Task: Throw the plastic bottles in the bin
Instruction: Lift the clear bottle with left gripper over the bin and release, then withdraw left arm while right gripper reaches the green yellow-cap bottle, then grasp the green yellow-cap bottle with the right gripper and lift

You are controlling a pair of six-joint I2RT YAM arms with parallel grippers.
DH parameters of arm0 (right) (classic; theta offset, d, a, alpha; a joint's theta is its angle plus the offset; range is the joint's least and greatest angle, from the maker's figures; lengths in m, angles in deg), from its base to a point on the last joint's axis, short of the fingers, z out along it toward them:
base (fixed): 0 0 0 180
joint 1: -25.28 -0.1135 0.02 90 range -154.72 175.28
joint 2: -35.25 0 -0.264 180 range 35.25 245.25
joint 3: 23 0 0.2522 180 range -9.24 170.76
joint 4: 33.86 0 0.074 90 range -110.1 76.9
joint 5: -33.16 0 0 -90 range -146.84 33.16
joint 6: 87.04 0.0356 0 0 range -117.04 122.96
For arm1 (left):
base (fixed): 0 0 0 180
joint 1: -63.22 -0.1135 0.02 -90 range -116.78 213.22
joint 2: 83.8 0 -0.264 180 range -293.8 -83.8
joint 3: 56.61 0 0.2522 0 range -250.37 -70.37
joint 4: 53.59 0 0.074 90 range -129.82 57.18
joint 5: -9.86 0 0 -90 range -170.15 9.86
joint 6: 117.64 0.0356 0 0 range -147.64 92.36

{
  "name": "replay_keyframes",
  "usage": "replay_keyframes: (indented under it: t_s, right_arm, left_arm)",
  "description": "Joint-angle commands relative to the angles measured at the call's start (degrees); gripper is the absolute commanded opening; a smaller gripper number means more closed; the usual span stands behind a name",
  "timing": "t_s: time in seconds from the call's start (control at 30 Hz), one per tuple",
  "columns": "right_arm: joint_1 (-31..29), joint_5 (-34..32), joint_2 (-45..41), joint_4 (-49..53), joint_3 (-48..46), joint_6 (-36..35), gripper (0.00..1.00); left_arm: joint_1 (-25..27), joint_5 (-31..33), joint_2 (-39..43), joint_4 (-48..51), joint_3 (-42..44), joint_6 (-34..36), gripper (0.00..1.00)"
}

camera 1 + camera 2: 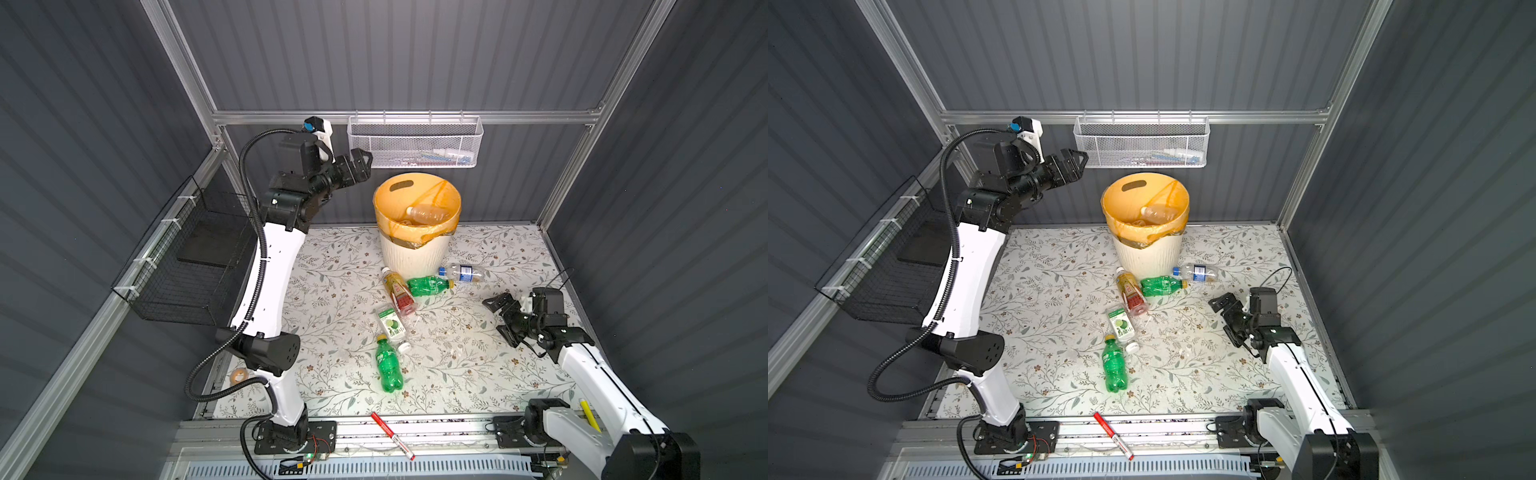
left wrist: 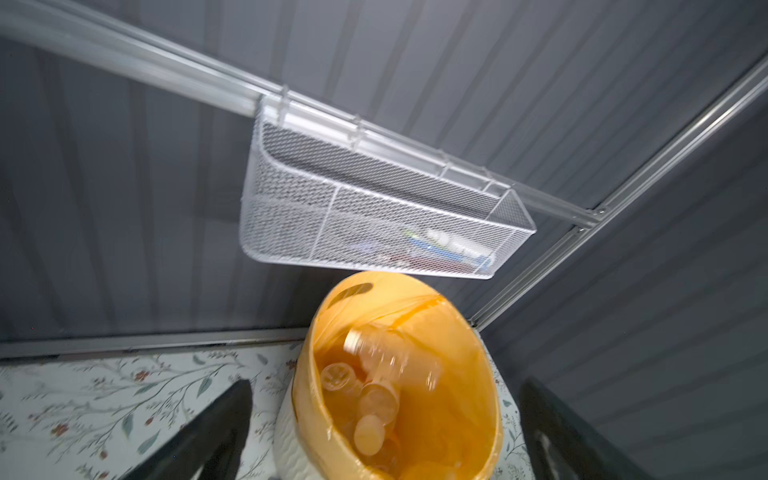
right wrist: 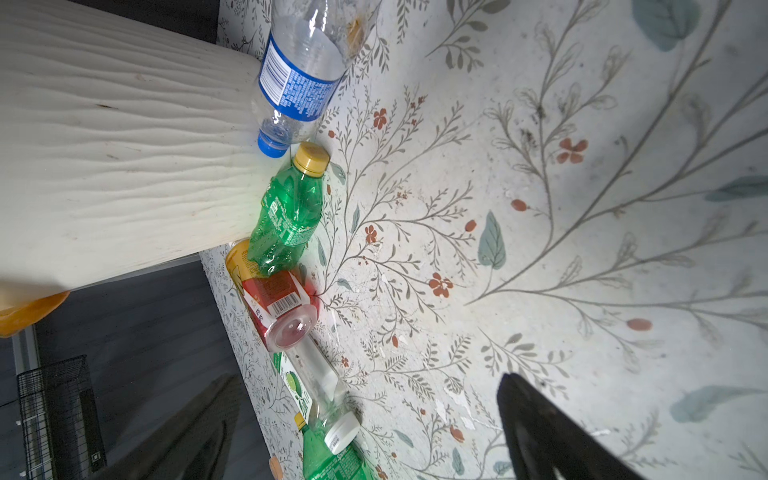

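The bin, cream with an orange liner, stands at the back of the floral table. A clear bottle lies blurred inside its mouth, above several other bottles. My left gripper hangs open and empty, up left of the rim. On the table lie a blue-labelled bottle, a green one, a red-labelled one, a lime-labelled one and another green one. My right gripper is open, low, right of them.
A white mesh basket hangs on the back rail just above the bin. A black wire basket hangs on the left wall. A red marker lies on the front rail, a yellow pen at the right arm's base.
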Motion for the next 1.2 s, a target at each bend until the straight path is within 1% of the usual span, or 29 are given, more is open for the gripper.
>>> replay_keyframes:
  t_s: [0.0,0.07,0.13,0.2,0.27,0.37,0.47,0.53,0.63,0.73,0.83,0.9,0.93,1.07,1.17]
  right_arm:
    - [-0.5,0.4,1.6,-0.9,-0.2,-0.3,0.98]
    - [-1.4,-1.1,2.8,0.0,1.3,-2.2,0.97]
    - [-3.1,-2.9,4.0,1.1,3.4,-5.0,0.97]
    - [-6.1,-5.5,5.7,2.5,6.3,-8.7,0.96]
    - [-10.2,-6.9,7.7,4.9,9.8,-13.3,0.96]
    - [-17.3,-12.5,12.8,10.8,15.7,-18.1,0.96]
    - [-24.4,-17.0,15.9,13.6,20.0,-20.2,0.96]
    - [-28.6,-17.7,17.7,13.7,21.8,-20.4,0.95]
    - [-37.2,-19.9,21.6,15.4,25.6,-20.0,0.94]
    - [-46.5,-22.9,26.8,18.6,30.1,-19.3,0.94]
    - [-53.4,-23.2,31.7,19.7,33.7,-17.9,0.93]
    - [-56.4,-22.8,34.9,20.1,35.8,-17.5,0.87]
    - [-57.8,-22.6,36.6,20.8,37.1,-17.5,0.86]
    - [-62.6,-22.3,41.9,22.7,42.2,-18.6,0.84]
    - [-64.6,-21.3,45.1,22.8,44.6,-18.4,0.84]
  left_arm:
    - [-1.5,-0.2,3.6,-0.5,2.8,1.0,1.0]
    - [-3.7,-0.3,6.5,-1.1,8.1,1.3,1.0]
    - [-5.3,-0.1,10.4,-2.9,16.8,1.7,1.0]
    - [-7.5,-0.5,14.1,-4.4,26.1,1.0,1.0]
    - [-9.4,-1.0,18.1,-6.2,36.3,0.5,1.0]
    - [-12.0,-1.5,23.2,-8.4,48.9,-0.4,1.0]
    - [-13.6,-1.2,27.8,-9.7,59.3,-0.9,1.0]
    - [-14.3,-1.0,30.2,-10.4,64.6,-1.0,1.0]
    - [-15.6,-0.7,32.2,-10.2,69.6,-0.7,1.0]
    - [-17.3,-1.3,32.9,-10.3,72.5,-0.2,1.0]
    - [-18.7,-2.3,33.1,-10.8,74.5,0.0,1.0]
    - [-19.1,-3.0,33.1,-10.9,75.3,0.2,1.0]
    - [-19.1,-3.5,33.2,-11.1,75.7,0.2,1.0]
    - [-19.3,-4.1,33.6,-11.5,77.1,0.3,1.0]
    - [-19.4,-4.8,33.8,-11.7,77.8,0.4,1.0]
